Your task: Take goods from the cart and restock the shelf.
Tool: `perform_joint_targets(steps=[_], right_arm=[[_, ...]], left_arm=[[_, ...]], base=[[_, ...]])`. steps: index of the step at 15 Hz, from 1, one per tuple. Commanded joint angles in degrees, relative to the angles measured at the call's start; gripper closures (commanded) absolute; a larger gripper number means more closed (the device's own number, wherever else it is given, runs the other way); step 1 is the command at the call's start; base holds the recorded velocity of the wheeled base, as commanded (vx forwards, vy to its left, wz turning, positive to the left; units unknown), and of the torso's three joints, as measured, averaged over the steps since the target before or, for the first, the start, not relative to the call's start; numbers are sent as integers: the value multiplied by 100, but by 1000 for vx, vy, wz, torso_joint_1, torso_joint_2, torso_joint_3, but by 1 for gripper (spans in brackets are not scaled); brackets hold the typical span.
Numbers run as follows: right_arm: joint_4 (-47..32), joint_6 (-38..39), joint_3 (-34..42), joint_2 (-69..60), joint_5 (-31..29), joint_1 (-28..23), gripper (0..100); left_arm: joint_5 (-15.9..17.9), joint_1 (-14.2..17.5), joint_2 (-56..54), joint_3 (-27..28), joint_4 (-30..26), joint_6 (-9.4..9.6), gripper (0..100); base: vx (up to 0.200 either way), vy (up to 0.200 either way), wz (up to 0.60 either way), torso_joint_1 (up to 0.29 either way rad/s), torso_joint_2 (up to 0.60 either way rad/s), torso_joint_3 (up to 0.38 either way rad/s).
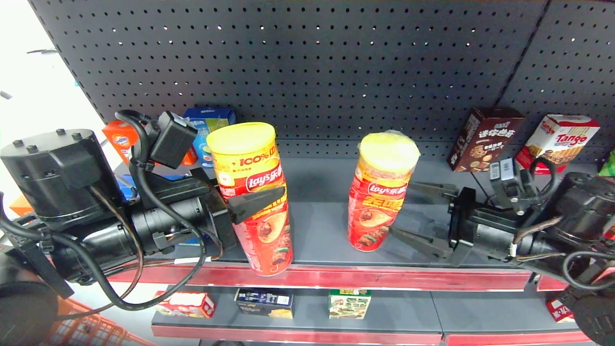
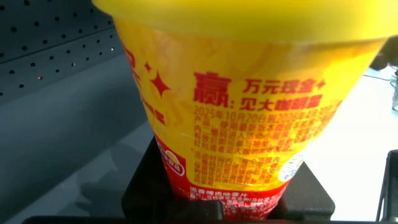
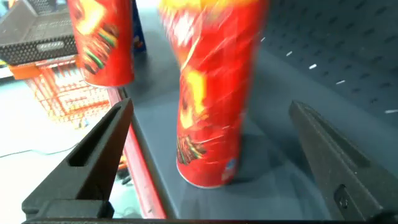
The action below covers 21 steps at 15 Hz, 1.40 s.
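Two goods concern us on the dark grey metal shelf [image 1: 326, 240] with its red front strip. Below its left end shows the orange wire cart basket [image 1: 86, 329]. At the back left corner sit a small orange carton [image 1: 120, 137] and a blue carton [image 1: 211, 120].

Next, at the front edge, our left gripper [image 1: 259, 202] is clenched on the left tube [image 1: 245, 154], a tall red-and-yellow cardboard crisp can with a yellow plastic lid. The grip is at mid-height, which keeps the can upright and leaves its base free to land. That base overlaps the red strip, and we cannot tell whether it rests on the shelf or hangs just off it.

Toward the middle stands the right tube [image 1: 382, 192], a matching red crisp can, upright and set back from the front edge. Our right gripper [image 1: 406, 210] is released. Its black fingers [image 3: 99, 155] lie on either side of the can's lower half with gaps on both sides, so we judge this one placed.

Toward the back right corner stand a brown biscuit box [image 1: 483, 139] and a white-and-red wafer box [image 1: 557, 137]. We judge the left tube needs pushing deeper before it is let go, since a tall can at the lip could topple.
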State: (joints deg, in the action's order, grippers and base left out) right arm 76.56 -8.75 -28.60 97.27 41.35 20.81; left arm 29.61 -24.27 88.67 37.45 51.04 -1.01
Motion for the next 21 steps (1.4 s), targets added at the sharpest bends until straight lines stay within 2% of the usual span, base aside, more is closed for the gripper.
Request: perform_joint_targets(steps=[1, 4, 8, 10, 12, 13, 14, 16, 18, 20, 21], right_arm=[[-343, -4, 469, -1175, -75, -174, 0], [-1407, -4, 619, -2353, -496, -279, 0], [-3490, 14, 671, -4357, -2219, -147, 0], [-4500, 146, 953, -5385, -2738, -191, 0], [-5054, 374, 1243, -6176, -3124, -253, 0], [-5397, 418, 1419, -6536, -3634, -332, 0], [-5872, 418, 1700, -6985, -4504, -534, 0], [-6144, 418, 2113, -7741, -4768, -587, 0], [-6205, 418, 2447, -8233, -5023, -1009, 0], [-6329, 418, 2746, -8813, -5023, -1334, 0], [-6838, 445, 2860, -9173, -5049, -1518, 0]], left_arm=[[1, -7, -8, -10, 2, 5, 100], [1, -16, -8, -18, 2, 13, 100], [-8, -16, -105, 26, 2, 22, 100], [-34, -16, -122, 34, 2, 84, 100], [-69, -16, -122, 78, -7, 145, 100], [-69, -16, -114, 113, -7, 145, 100], [-69, -25, -131, 113, -7, 145, 100], [-61, -34, -131, 87, -7, 154, 100], [-61, -69, -131, 87, -15, 154, 100], [-78, -113, -149, 34, -33, 154, 100], [-78, -113, -166, -1, -24, 154, 100]], base=[[0, 0, 0, 0, 0, 0], [0, 0, 0, 0, 0, 0], [0, 0, 0, 0, 0, 0], [0, 0, 0, 0, 0, 0], [0, 0, 0, 0, 0, 0], [0, 0, 0, 0, 0, 0], [0, 0, 0, 0, 0, 0], [0, 0, 0, 0, 0, 0], [0, 0, 0, 0, 0, 0], [0, 0, 0, 0, 0, 0], [0, 0, 0, 0, 0, 0]])
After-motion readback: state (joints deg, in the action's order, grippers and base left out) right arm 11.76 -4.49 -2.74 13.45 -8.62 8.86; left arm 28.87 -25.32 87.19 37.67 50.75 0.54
